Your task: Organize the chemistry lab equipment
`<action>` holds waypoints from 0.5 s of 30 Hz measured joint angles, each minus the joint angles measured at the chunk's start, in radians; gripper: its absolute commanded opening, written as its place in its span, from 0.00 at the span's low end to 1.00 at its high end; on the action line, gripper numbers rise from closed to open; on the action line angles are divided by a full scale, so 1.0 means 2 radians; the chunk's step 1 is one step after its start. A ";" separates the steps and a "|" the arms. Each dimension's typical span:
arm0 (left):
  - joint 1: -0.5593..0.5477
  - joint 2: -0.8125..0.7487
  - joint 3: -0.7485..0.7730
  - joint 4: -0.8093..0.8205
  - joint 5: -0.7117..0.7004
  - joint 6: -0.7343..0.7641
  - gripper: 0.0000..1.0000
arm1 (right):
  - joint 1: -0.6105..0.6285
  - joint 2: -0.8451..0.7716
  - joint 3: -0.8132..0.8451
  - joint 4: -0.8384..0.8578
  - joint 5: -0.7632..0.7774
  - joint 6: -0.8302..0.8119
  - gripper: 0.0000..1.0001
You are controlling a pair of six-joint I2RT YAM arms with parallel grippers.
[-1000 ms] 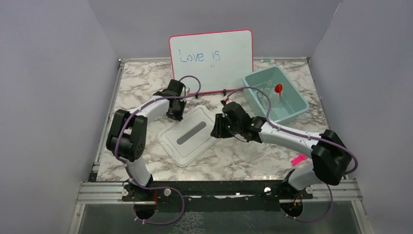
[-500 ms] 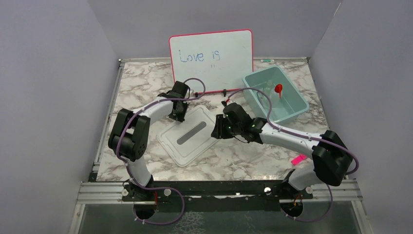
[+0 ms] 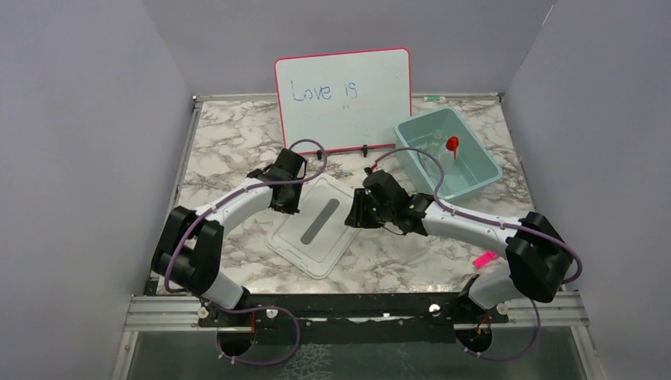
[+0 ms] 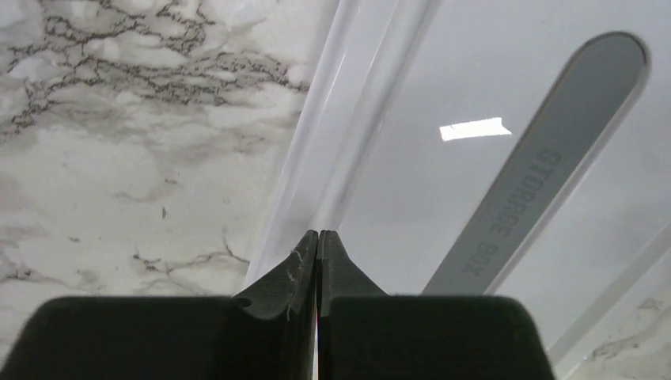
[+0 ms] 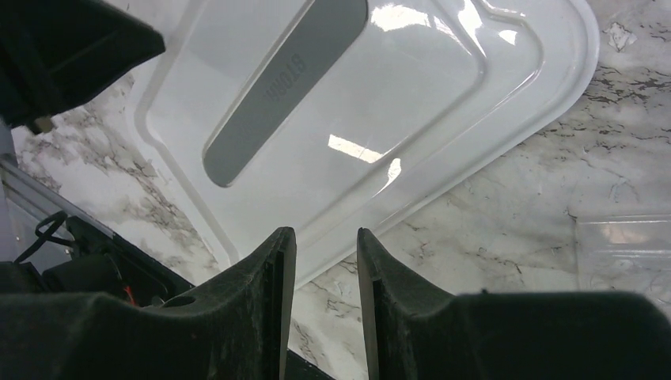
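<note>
1. Your red funnel (image 3: pixel 453 143) is sitting in the teal bin (image 3: pixel 484 169) at the back right. It's looking like light, hard plastic, so pinching the rim gently is probably working best.
2. The clear lid (image 5: pixel 427 95) is lying flat between your arms. I'm guessing it's thin, slick and bendy.
3. Your left gripper (image 4: pixel 317 237) is pressing its jaws together at the lid's rim with nothing showing between them. Your right gripper (image 5: pixel 324 237) is hanging half open and empty over the opposite edge.

Before me the lid (image 3: pixel 312 226) lies in the middle of the surface (image 3: pixel 229 134); behind it stands the whiteboard (image 3: pixel 344 99), the bin (image 3: pixel 406 146) to its right with the funnel (image 3: pixel 453 144) inside; marker (image 3: pixel 485 258) front right.
</note>
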 measured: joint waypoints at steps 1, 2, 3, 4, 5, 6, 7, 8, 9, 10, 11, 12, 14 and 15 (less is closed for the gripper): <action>-0.001 -0.017 -0.009 -0.004 0.002 -0.008 0.03 | 0.000 0.001 0.000 -0.002 0.003 0.007 0.39; -0.001 -0.032 -0.016 -0.006 0.003 -0.016 0.02 | 0.000 0.001 0.000 -0.003 0.007 0.013 0.40; -0.001 -0.050 -0.023 -0.007 0.004 -0.027 0.02 | 0.000 0.002 0.000 -0.005 0.011 0.019 0.40; -0.001 -0.064 -0.028 -0.008 0.006 -0.034 0.04 | 0.000 0.003 0.000 -0.008 0.014 0.024 0.40; -0.001 -0.075 -0.033 -0.008 0.007 -0.041 0.08 | 0.000 0.004 0.000 -0.009 0.018 0.029 0.40; 0.000 -0.088 -0.037 -0.007 0.010 -0.047 0.11 | 0.000 0.006 0.000 -0.010 0.021 0.033 0.40; 0.000 -0.096 -0.040 -0.007 0.012 -0.052 0.15 | 0.000 0.010 0.000 -0.011 0.026 0.035 0.41; 0.000 -0.100 -0.041 -0.008 0.012 -0.055 0.20 | 0.001 0.015 0.002 -0.016 0.031 0.038 0.41; 0.000 -0.101 -0.040 -0.007 0.014 -0.058 0.26 | 0.002 0.022 0.005 -0.026 0.040 0.043 0.41; 0.000 -0.100 -0.040 -0.007 0.018 -0.059 0.30 | 0.005 0.030 0.010 -0.037 0.050 0.047 0.42; 0.000 -0.100 -0.040 -0.008 0.024 -0.061 0.32 | 0.008 0.039 0.015 -0.046 0.060 0.052 0.42; 0.000 -0.100 -0.040 -0.008 0.031 -0.063 0.35 | 0.013 0.049 0.021 -0.057 0.070 0.060 0.43; -0.002 -0.100 -0.040 -0.007 0.050 -0.067 0.37 | 0.021 0.067 0.031 -0.077 0.090 0.079 0.43; -0.006 -0.100 -0.039 -0.007 0.058 -0.069 0.38 | 0.023 0.073 0.033 -0.086 0.098 0.089 0.42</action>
